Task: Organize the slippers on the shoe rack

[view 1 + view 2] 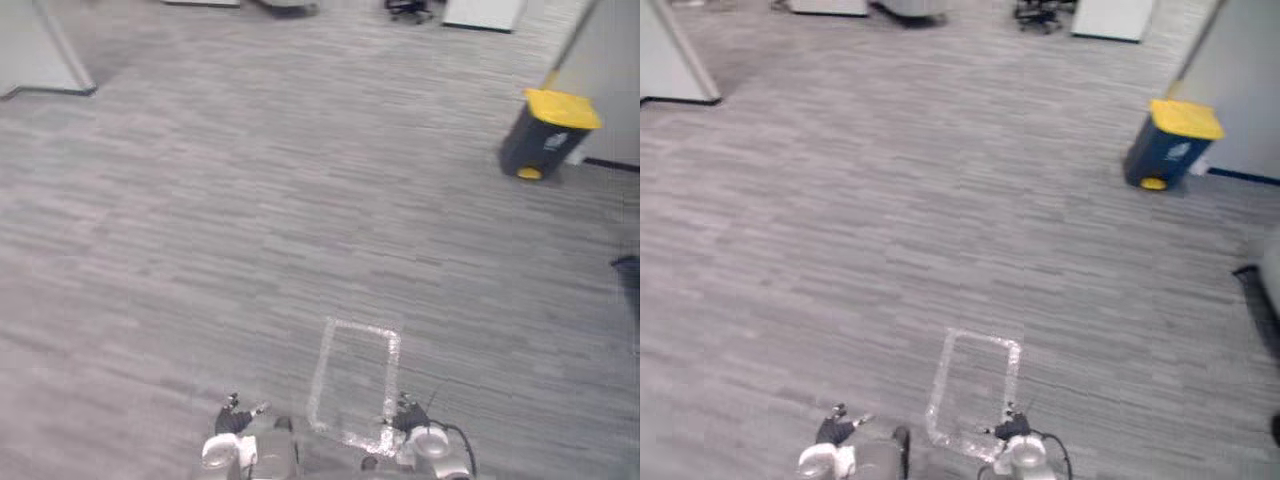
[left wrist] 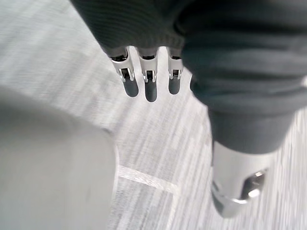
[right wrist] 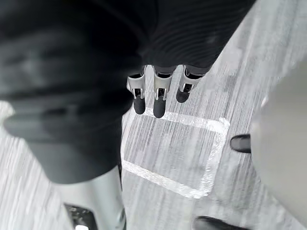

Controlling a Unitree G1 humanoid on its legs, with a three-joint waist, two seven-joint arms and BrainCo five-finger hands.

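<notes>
"Slippers, entry one: location?"

"Cannot tell. I can't place them from where I stand."

"Entry two: left hand?"

"My left hand [image 1: 234, 418] hangs low at my side over the grey carpet [image 1: 250, 220]. Its fingers [image 2: 150, 88] are straight and slack, a little apart, and its thumb [image 2: 235, 191] is off to one side. It holds nothing."

"Entry three: right hand?"

"My right hand [image 1: 407, 414] is in the same state, with straight, loose fingers [image 3: 159, 103] and an empty grasp. It hangs above the near right corner of a taped rectangle [image 1: 353, 380] on the carpet. The rectangle lies between my two hands, closer to the right one."

"Entry four: further stock?"

"One dark bin with a yellow lid [image 1: 548, 135], far right, beside a pale wall [image 1: 610, 70]. One white partition [image 1: 35, 50], far left. Possibly an office chair [image 1: 408, 8] at the far edge, though it is too small to be sure."
</notes>
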